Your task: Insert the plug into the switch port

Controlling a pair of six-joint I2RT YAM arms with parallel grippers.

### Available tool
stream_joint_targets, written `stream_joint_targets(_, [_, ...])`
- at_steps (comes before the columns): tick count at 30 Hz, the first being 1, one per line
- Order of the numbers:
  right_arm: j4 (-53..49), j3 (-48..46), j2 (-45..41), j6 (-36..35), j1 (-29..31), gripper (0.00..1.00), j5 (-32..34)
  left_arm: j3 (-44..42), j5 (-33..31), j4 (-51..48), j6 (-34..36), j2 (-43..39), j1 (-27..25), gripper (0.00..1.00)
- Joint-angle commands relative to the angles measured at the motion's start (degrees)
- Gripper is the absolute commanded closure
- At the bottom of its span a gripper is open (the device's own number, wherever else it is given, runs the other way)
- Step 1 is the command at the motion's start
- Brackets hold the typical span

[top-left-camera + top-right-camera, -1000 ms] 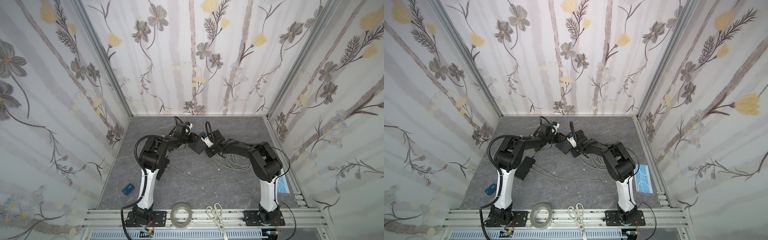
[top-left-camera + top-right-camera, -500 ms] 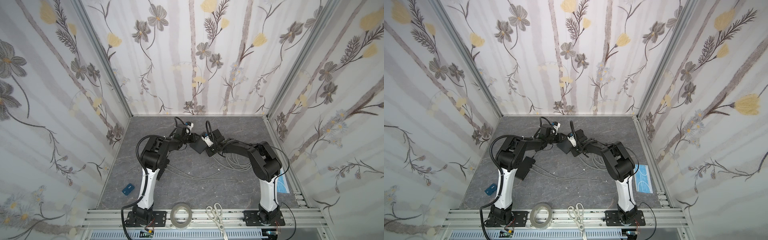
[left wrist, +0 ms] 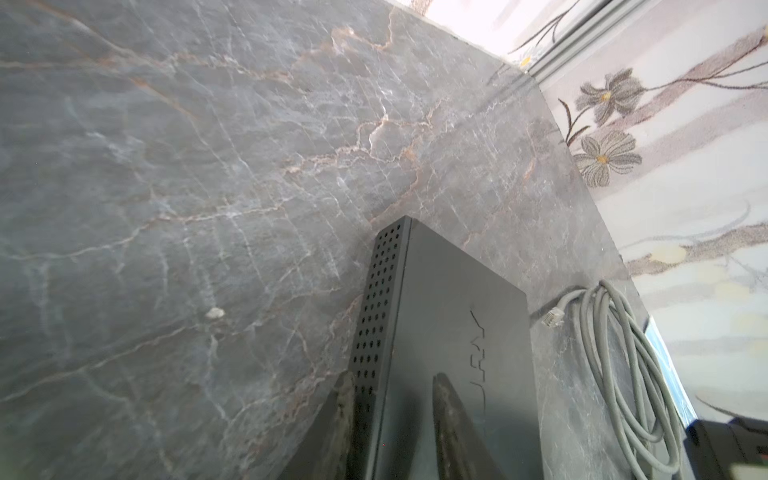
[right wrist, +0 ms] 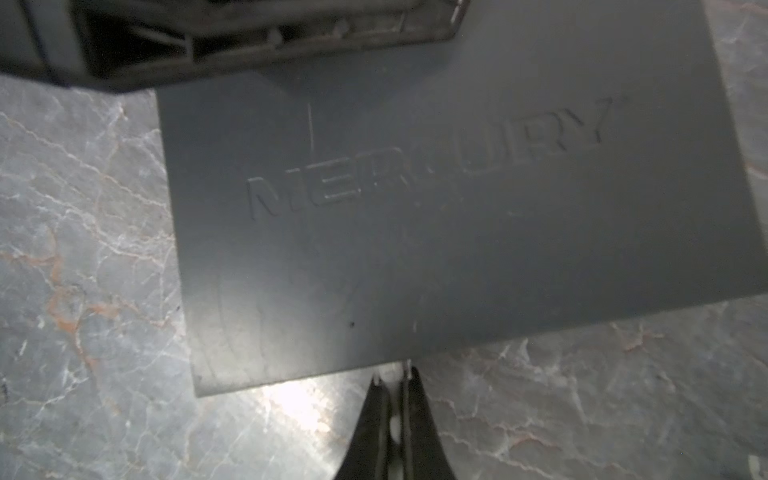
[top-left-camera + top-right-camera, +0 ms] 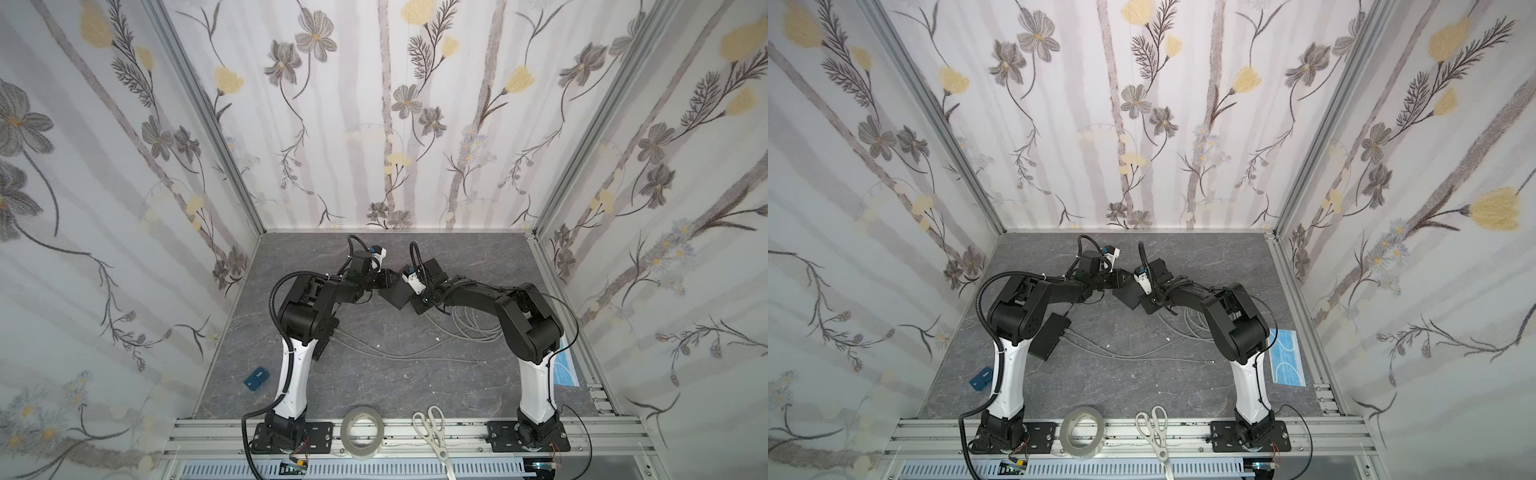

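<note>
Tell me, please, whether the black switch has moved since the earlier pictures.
No. In both top views the switch lies where it did, just up and left of the coiled cable.

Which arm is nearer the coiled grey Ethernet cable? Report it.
Right. The right arm reaches directly over the coiled grey Ethernet cable; the left arm is on the far side of the Mercury switch from it.
</note>
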Motion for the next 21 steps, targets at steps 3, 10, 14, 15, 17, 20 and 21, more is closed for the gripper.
stream_joint_targets(3, [25.6,5.3,1.8,2.7,0.6,1.00,-6.3,-0.9,26.2,-28.9,-0.8,1.5,-6.5,0.69])
stream_joint_targets(10, [27.3,5.5,2.1,5.5,0.7,1.00,-4.9,-3.3,28.1,-28.0,-0.8,0.1,-6.9,0.72])
stream_joint_targets(14, [33.9,1.4,-2.1,6.9,1.6,1.00,-4.6,-3.5,27.1,-27.8,-1.3,-0.4,-6.9,0.73])
stream_joint_targets(15, [35.5,0.1,-3.4,6.5,2.1,1.00,-3.5,-3.5,26.5,-27.9,-1.3,-0.3,-7.0,0.73])
stream_joint_targets(17, [37.0,-1.5,-5.1,6.0,2.7,1.00,-1.3,-3.4,25.3,-28.1,-1.4,-0.2,-6.8,0.74])
stream_joint_targets(20, [37.7,-2.8,-5.9,7.2,2.7,1.00,0.3,-3.5,22.8,-28.1,-1.9,-0.1,-6.3,0.75])
stream_joint_targets(21, [38.8,-3.7,-6.3,7.8,2.8,1.00,0.9,-3.6,21.9,-27.8,-2.5,-0.1,-5.9,0.75])
